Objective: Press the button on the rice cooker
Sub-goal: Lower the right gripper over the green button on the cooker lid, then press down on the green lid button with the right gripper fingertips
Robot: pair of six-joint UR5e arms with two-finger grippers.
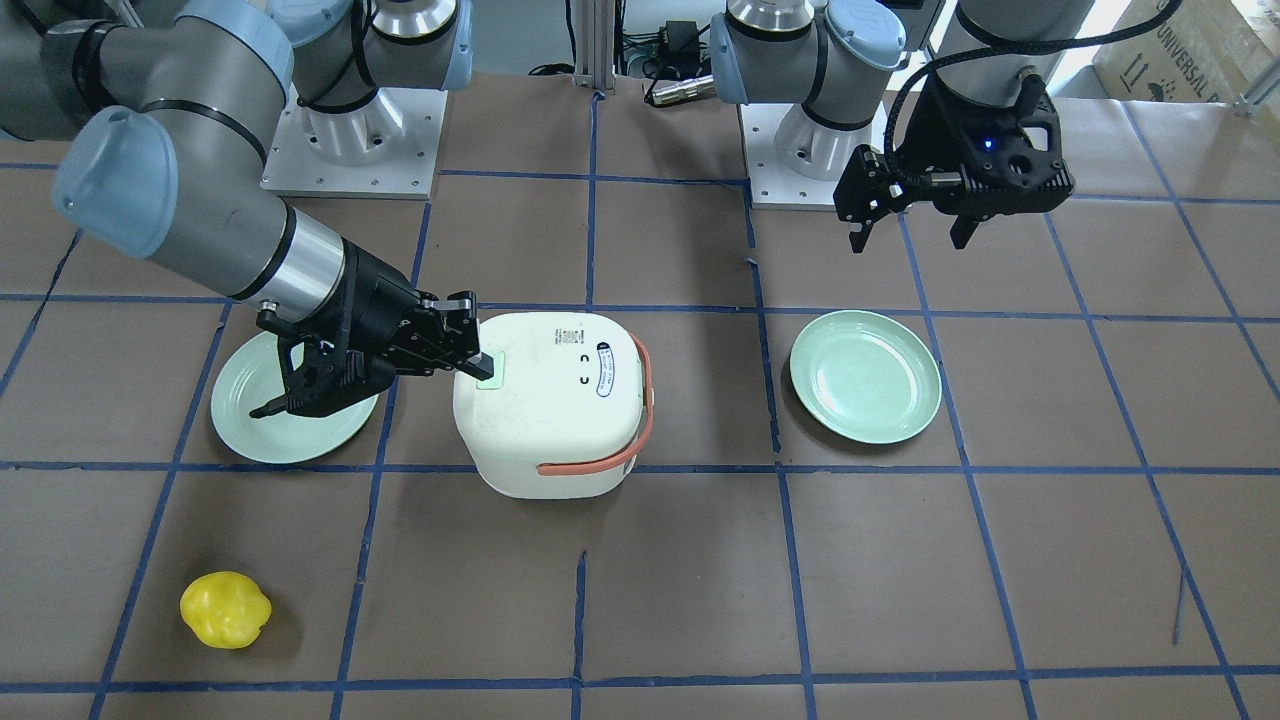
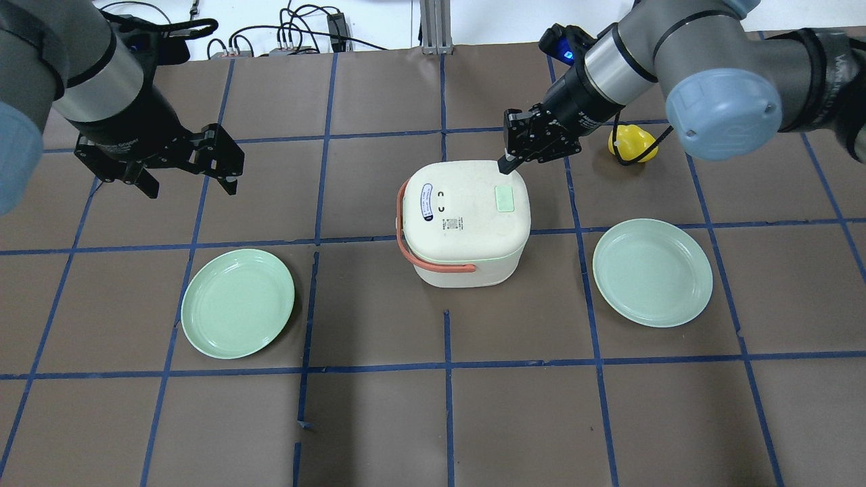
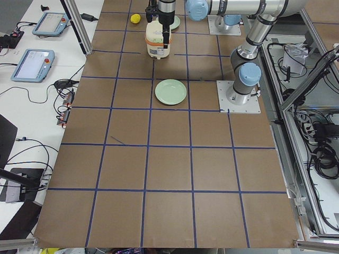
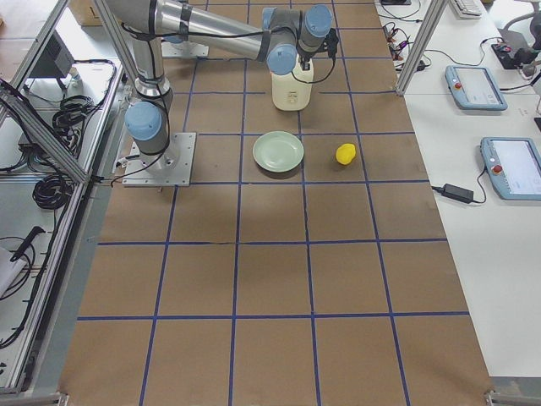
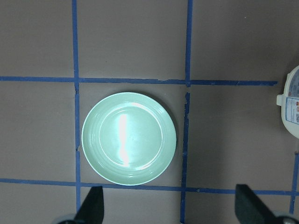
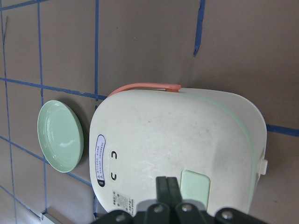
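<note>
The white rice cooker (image 1: 560, 420) with an orange handle (image 1: 600, 462) stands mid-table and also shows in the overhead view (image 2: 467, 223). A pale green button (image 1: 495, 372) (image 2: 505, 199) sits on its lid near the edge facing my right arm (image 6: 195, 187). My right gripper (image 1: 482, 365) is shut and empty, its tips (image 6: 167, 184) over the lid right at the button's edge; I cannot tell whether they touch it. My left gripper (image 1: 910, 240) is open and empty, held high over the table away from the cooker (image 2: 191, 186).
One green plate (image 2: 238, 302) lies on my left, below the left gripper (image 5: 128, 138). A second green plate (image 2: 653, 272) lies on my right. A yellow crumpled object (image 2: 632, 143) lies beyond my right arm (image 1: 225, 608). Blue tape lines grid the brown table.
</note>
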